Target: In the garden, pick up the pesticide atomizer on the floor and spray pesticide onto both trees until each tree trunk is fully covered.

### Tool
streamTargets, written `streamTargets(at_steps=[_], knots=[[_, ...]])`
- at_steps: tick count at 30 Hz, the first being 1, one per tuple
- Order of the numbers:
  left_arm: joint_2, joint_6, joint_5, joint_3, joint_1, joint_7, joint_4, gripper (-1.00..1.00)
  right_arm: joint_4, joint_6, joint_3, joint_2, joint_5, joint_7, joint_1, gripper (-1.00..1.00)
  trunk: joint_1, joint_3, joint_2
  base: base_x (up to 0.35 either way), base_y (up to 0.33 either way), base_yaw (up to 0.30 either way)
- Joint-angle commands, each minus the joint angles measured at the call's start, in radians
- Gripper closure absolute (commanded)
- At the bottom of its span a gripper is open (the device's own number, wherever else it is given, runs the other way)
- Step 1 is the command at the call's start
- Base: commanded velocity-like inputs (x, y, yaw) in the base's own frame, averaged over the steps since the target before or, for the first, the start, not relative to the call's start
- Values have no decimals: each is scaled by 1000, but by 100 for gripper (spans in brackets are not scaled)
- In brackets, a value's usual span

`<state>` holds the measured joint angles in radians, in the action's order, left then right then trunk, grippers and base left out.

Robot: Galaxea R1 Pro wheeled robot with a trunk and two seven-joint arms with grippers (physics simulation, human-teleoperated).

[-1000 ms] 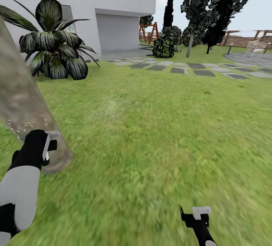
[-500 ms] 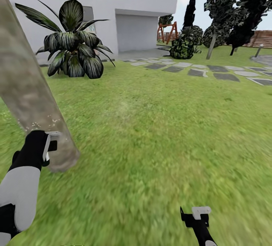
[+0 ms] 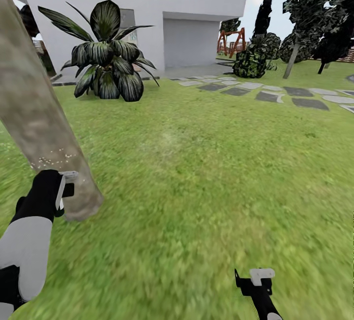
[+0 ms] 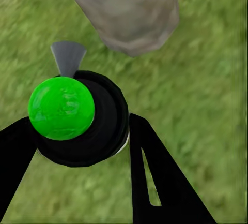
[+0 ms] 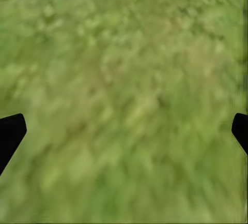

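The left arm point(image 3: 27, 241), white forearm with a black wrist, reaches forward and up. Its left gripper point(image 4: 77, 131) has its black fingers point(image 4: 155, 182) clamped on either side of the pesticide atomizer point(image 4: 82, 118). The right arm point(image 3: 263, 303) sits low and extended forward, and the right gripper point(image 5: 124, 131) has its fingers spread wide apart with nothing between them.

A green grass lawn point(image 3: 206, 172) carries everything. At the left of the frame a thick mottled tree trunk point(image 3: 34, 128) rises from it, leaning. A broad-leaved dark plant point(image 3: 108, 59) stands at upper left, and grey stepping stones point(image 3: 275, 94) cross the upper right.
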<state>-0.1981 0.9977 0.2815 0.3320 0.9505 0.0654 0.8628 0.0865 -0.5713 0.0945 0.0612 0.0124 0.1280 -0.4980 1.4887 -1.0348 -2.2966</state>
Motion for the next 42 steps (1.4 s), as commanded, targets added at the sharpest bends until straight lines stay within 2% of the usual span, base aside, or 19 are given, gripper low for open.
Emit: streamTargets(at_steps=[1, 6, 20, 26, 29, 36, 42], knots=[[0, 4, -5, 0, 1, 7, 1, 100, -1, -1, 8, 0, 1, 8, -1, -100, 0, -1, 0, 150, -244, 1], [0, 4, -5, -1, -4, 7, 1, 100, -1, -1, 8, -1, 1, 8, -1, -100, 0, -1, 0, 109, -256, 77], [-3, -5, -11, 8, -41, 11, -19, 100, -1, -1, 10, -1, 1, 8, -1, -100, 0, -1, 0, 145, -241, 266], [-1, -5, -12, 8, -51, 11, -19, 100, -2, -1, 8, 0, 2, 9, -1, -100, 0, -1, 0, 185, -214, 33], [-3, -5, -12, 11, -74, 11, -18, 100, -1, -1, 8, 2, 2, 10, -1, -100, 0, -1, 0, 40, -264, 1], [-6, -6, -12, 14, -77, 11, -19, 100, -1, -1, 9, 2, 1, 10, -1, -100, 0, -1, 0, 133, -256, 2], [-14, -8, -7, 15, -88, 12, -18, 100, -1, -1, 9, 2, 1, 10, -1, -100, 0, -1, 0, 245, -168, 193]])
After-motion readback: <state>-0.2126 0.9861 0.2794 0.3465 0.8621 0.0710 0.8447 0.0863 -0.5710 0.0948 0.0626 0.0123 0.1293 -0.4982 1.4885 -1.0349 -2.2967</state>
